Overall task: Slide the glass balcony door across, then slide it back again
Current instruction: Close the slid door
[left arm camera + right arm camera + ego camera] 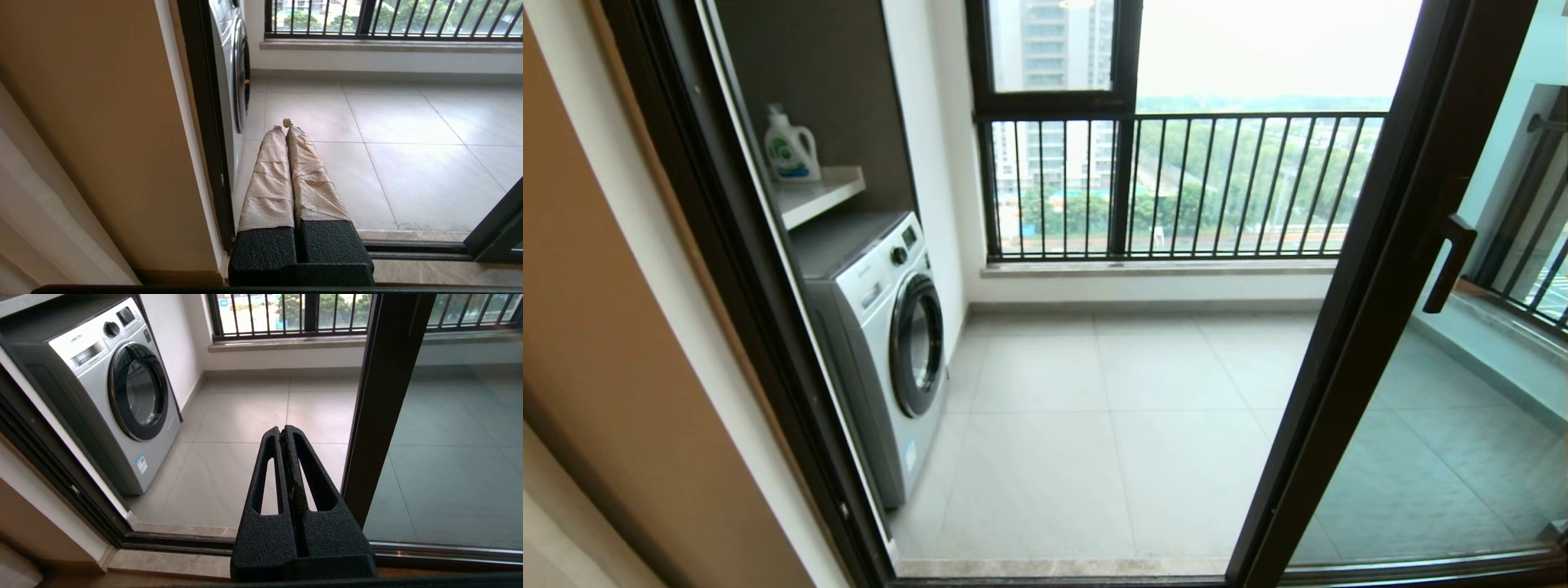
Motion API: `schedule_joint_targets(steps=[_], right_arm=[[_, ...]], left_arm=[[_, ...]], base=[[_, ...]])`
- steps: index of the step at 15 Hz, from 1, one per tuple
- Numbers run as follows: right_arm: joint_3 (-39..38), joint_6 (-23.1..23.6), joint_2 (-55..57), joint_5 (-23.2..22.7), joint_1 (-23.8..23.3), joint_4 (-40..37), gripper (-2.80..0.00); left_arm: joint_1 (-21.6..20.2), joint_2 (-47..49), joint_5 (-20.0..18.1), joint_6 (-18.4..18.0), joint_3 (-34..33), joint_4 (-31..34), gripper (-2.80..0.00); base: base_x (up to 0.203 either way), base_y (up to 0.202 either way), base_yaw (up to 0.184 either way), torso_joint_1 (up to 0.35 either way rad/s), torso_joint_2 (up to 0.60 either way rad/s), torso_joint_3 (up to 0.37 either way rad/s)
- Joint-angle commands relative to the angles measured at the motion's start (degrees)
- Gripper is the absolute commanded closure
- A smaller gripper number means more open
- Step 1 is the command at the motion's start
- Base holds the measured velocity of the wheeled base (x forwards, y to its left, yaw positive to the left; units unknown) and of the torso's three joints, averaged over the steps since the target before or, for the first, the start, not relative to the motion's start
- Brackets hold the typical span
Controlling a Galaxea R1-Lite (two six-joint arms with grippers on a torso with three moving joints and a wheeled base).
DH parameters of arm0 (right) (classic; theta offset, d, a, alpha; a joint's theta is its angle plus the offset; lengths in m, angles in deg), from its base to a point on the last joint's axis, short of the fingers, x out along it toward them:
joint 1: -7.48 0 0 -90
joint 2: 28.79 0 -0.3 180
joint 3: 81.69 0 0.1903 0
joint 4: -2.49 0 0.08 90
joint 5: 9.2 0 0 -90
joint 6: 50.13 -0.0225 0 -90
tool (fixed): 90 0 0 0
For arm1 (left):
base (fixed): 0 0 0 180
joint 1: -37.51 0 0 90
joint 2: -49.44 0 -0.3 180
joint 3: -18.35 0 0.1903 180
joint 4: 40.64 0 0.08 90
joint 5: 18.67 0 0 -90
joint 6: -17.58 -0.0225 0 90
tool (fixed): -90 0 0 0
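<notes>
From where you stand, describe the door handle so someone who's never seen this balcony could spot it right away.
Look at the open doorway onto the tiled balcony, then at the glass balcony door on its right. On that door's dark upright frame, at about the height of the railing, sits the handle: a short black bar, the only part standing out from the frame.
</notes>
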Motion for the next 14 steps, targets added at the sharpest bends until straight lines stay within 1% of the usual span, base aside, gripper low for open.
schedule_joint_targets(steps=[1, 3, 4, 6, 7, 8, 9, 10, 11, 12, 14], right_arm=[[9.9, -0.2, 17.9, 0.0, 0.2, 0.0, 0.0], [21.1, 0.1, 28.8, 0.5, 0.3, 0.0, 0.0], [25.5, 1.0, 33.0, 0.9, 0.3, 0.0, 0.0], [33.2, 4.8, 39.4, 2.7, 0.8, 0.0, 0.0], [36.4, 6.0, 41.5, 4.0, 2.1, 0.0, 0.0], [39.5, 7.1, 43.4, 6.1, 4.1, -0.2, 0.0], [41.9, 9.2, 45.4, 8.6, 5.7, -0.6, 0.0], [42.8, 12.5, 47.1, 10.6, 6.4, -0.8, 0.0], [43.0, 14.3, 48.7, 11.8, 6.7, -0.7, 0.0], [42.3, 13.0, 49.5, 12.0, 6.6, -0.7, 0.0], [43.2, 7.6, 52.5, 12.4, 6.0, 0.1, 0.0]], left_arm=[[0.0, 0.1, 0.0, 0.0, 0.0, 0.0, 0.0], [0.0, 0.1, 0.0, 0.0, 0.0, 0.0, 0.0], [0.0, 0.1, 0.0, 0.0, 0.0, 0.0, 0.0], [0.0, 0.0, 0.0, 0.0, 0.0, 0.0, 0.0], [0.0, 0.1, 0.0, 0.0, 0.0, 0.0, 0.0], [0.0, 0.1, 0.0, 0.0, 0.0, 0.0, 0.0], [0.0, 0.1, 0.0, 0.0, 0.0, 0.0, 0.0], [0.0, 0.1, 0.0, 0.0, 0.0, 0.0, 0.0], [0.0, 0.0, 0.0, 0.0, 0.0, 0.0, 0.0], [0.0, 0.0, 0.0, 0.0, 0.0, 0.0, 0.0], [0.0, 0.0, 0.0, 0.0, 0.0, 0.0, 0.0]], base=[[0.0, 0.0, 0.0, 0.0, 0.0, 0.0], [0.0, 0.0, 0.0, 0.0, 0.0, 0.0], [0.0, 0.0, 0.0, 0.0, 0.0, 0.0], [0.0, 0.0, 0.0, 0.0, 0.0, 0.0], [0.0, 0.0, 0.0, 0.0, 0.0, 0.0], [0.0, 0.0, 0.0, 0.0, 0.0, 0.0], [0.0, 0.0, 0.0, 0.0, 0.0, 0.0], [0.0, 0.0, 0.0, 0.0, 0.0, 0.0], [0.0, 0.0, 0.0, 0.0, 0.0, 0.0], [0.0, 0.0, 0.0, 0.0, 0.0, 0.0], [0.0, 0.0, 0.0, 0.0, 0.0, 0.0]])
